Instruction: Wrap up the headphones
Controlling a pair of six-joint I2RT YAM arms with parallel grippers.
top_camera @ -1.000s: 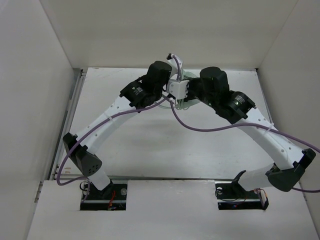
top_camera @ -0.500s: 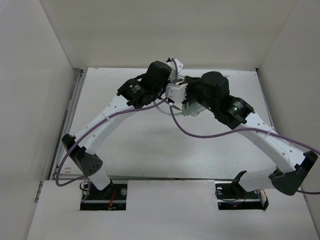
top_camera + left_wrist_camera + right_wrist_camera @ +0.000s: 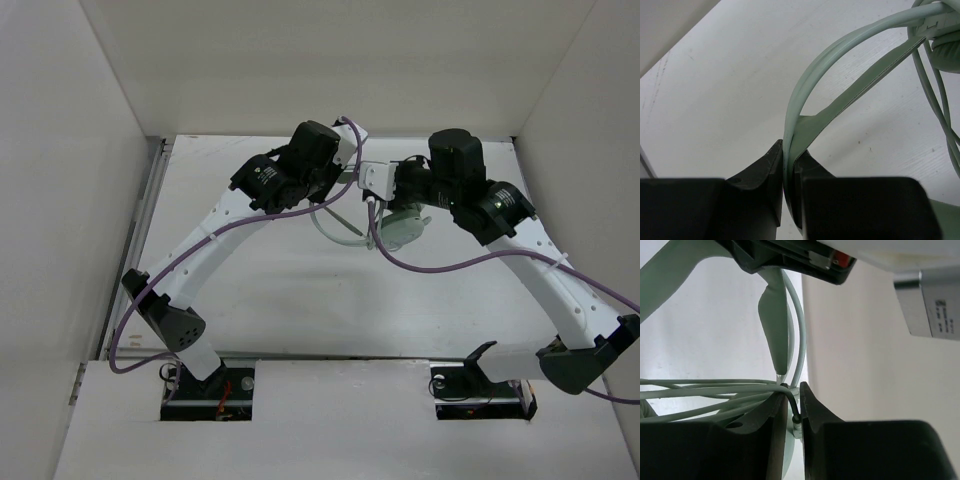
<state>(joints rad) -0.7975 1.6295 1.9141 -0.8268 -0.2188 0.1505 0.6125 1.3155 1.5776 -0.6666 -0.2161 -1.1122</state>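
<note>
The pale mint-green headphones hang between my two grippers above the middle back of the table; one ear cup (image 3: 405, 226) shows under the right wrist. My left gripper (image 3: 347, 172) is shut on the curved headband (image 3: 840, 55), pinched between its fingers (image 3: 788, 152). An ear cup (image 3: 946, 50) shows at the upper right of the left wrist view. My right gripper (image 3: 384, 193) is shut on the end of the thin pale cable (image 3: 796, 412); several cable strands (image 3: 700, 390) run off to the left. A loop of cable (image 3: 335, 232) hangs below.
Purple robot cables (image 3: 440, 262) sag from both wrists over the white table (image 3: 280, 290). White walls (image 3: 60, 200) close in the left, right and back sides. The left gripper's body (image 3: 790, 260) sits close beside the right gripper.
My right gripper has moved only a little and is still close to the left one. The ear cup and a hanging cable loop have come into view. The left arm shifted slightly left.
</note>
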